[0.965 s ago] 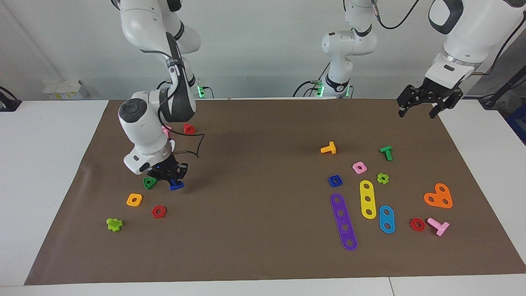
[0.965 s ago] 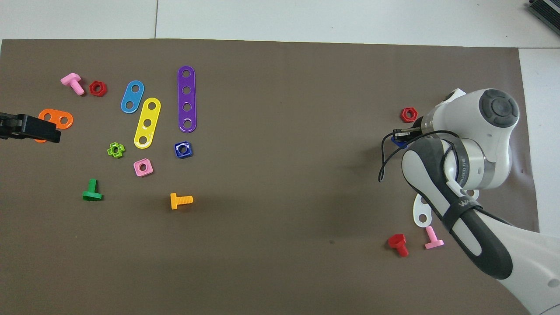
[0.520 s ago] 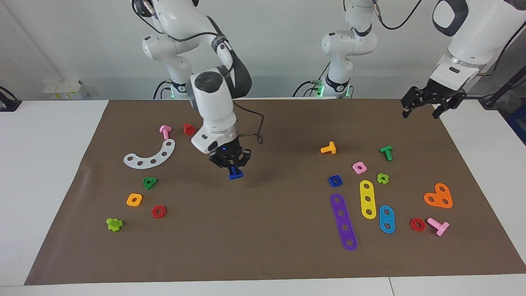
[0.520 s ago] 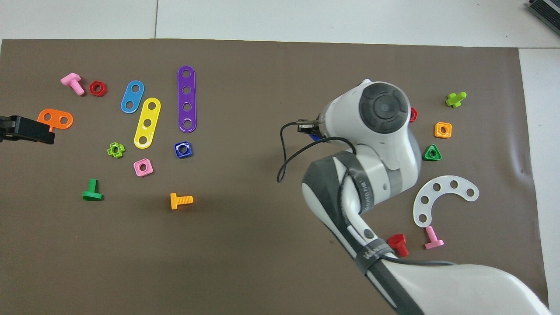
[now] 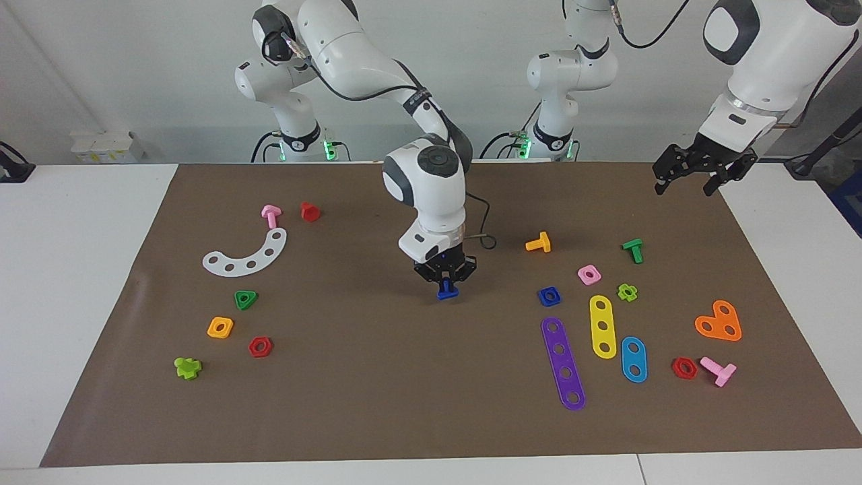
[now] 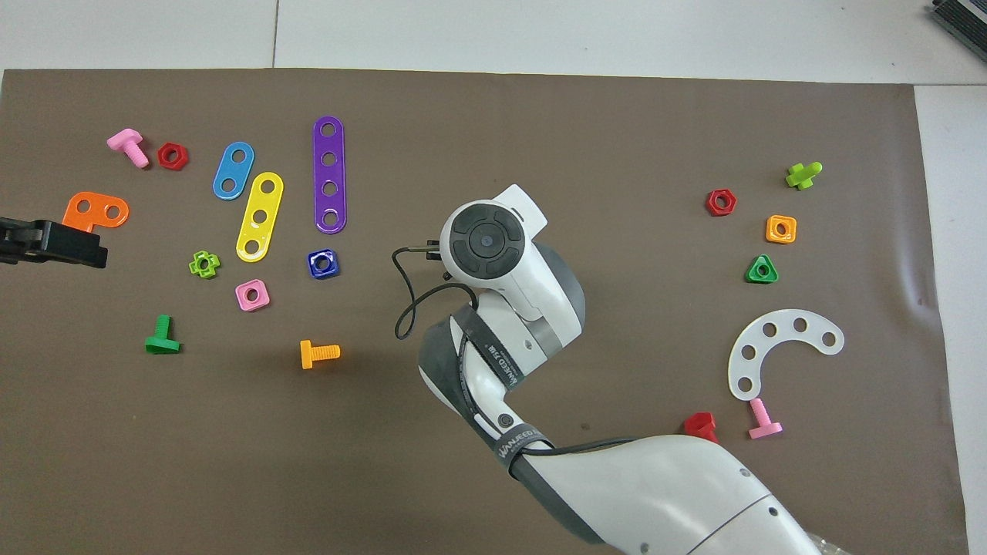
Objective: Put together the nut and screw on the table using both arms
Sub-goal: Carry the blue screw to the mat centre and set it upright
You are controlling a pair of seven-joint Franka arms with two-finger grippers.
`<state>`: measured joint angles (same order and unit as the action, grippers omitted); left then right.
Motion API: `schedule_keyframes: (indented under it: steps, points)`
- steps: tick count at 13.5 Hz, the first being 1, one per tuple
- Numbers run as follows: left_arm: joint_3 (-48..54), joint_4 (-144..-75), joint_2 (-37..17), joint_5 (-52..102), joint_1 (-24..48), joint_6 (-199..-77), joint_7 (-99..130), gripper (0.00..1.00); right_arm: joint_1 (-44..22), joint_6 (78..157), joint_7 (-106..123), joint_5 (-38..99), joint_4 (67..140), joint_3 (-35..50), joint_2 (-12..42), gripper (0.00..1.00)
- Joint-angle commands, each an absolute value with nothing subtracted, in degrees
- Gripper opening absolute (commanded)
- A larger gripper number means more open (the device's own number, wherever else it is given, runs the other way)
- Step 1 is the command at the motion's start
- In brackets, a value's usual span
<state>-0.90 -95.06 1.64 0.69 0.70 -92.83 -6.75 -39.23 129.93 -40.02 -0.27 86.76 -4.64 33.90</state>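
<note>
On the matte brown mat point(image 5: 377, 391) of the white worktop point(image 5: 74, 269), the right claw point(image 5: 445, 281) pinches the blue screw point(image 5: 446, 292) above mid-mat, hidden overhead. The square nut point(image 5: 549, 296) lies at its three o'clock. The left claw point(image 5: 693, 176) hangs spread.

Dark-blue screw point(image 5: 446, 292) hangs head-down above the brown mat's middle; dark-blue square nut point(image 5: 549, 296) lies flat

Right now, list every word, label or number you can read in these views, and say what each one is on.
"WANJEER", roughly; the letters are small and the spelling is uncertain: black strap around the right arm, overhead view.
A second printed strap higher on that arm: too blurred to read.
Nothing readable on the coloured parts, the brown mat or the left arm.
</note>
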Motion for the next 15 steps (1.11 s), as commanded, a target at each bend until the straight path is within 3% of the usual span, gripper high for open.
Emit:
schedule_keyframes:
  steps: [1, 5, 7, 10, 15]
  points:
    - [-0.9, -98.8, 4.3, 0.6, 1.1, -94.7, -5.5, 1.00, -39.8, 130.6, -41.4, -1.5, 88.1, -4.9, 34.0, 0.00]
    - [-0.8, -101.0, 5.3, 0.7, 1.1, -96.0, -4.6, 1.00, -39.8, 131.0, -41.0, -1.6, 90.7, -4.9, 33.4, 0.00]
    - [-0.8, -101.0, 5.4, 0.6, 1.2, -96.0, -3.4, 1.00, -39.8, 131.0, -41.4, -1.5, 90.6, -4.9, 33.4, 0.99]
    - [-0.3, -101.0, 5.4, 0.7, 1.3, -95.4, -3.8, 1.00, -39.7, 130.3, -42.0, -1.1, 89.7, -5.0, 32.5, 1.00]
    - [-0.2, -102.0, 5.7, 0.7, 2.4, -96.0, -2.6, 1.00, -30.5, 121.3, -39.8, -0.8, 90.7, -5.6, 18.0, 1.00]
